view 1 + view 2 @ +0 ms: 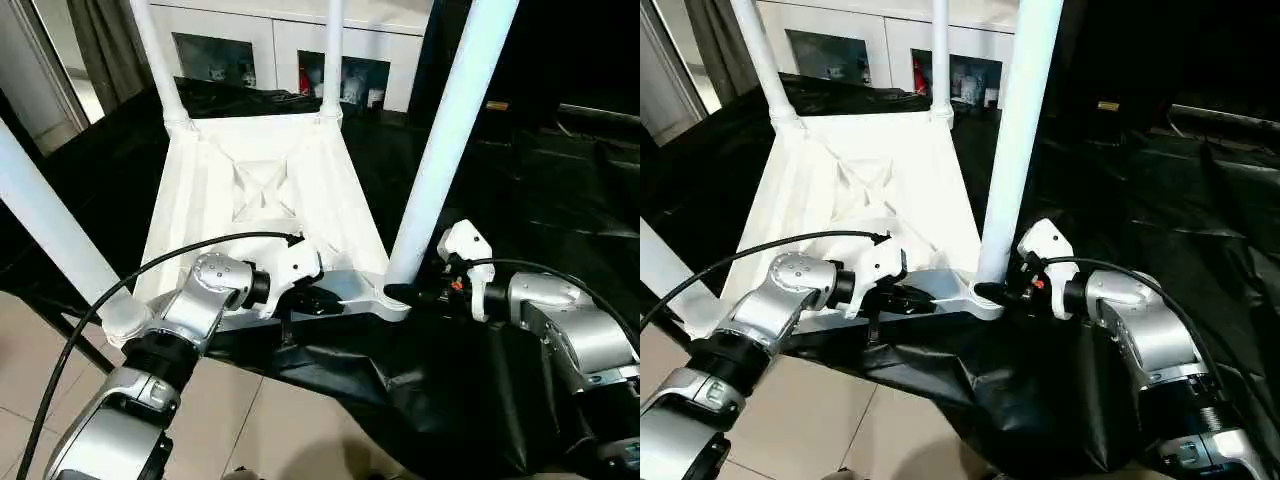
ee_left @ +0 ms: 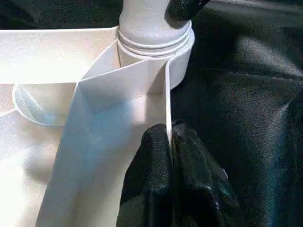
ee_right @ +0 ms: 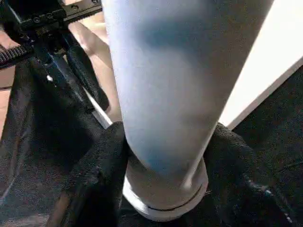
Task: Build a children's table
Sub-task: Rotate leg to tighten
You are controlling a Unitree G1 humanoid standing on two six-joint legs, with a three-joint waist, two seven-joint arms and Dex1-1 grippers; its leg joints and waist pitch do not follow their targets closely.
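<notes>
Four legs point(image 1: 450, 140) standing in tabletop point(image 1: 260, 190) corner sockets; left gripper point(image 2: 169, 142) pinching the rim, right gripper point(image 3: 163, 156) clasping near leg's base.

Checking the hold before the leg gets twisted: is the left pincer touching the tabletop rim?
Touching. In the left wrist view, the left pincer's black fingers are clamped on the thin rim with no gap.

Three of the four legs point(image 1: 455, 120) run past the picture's upper edge.
</notes>
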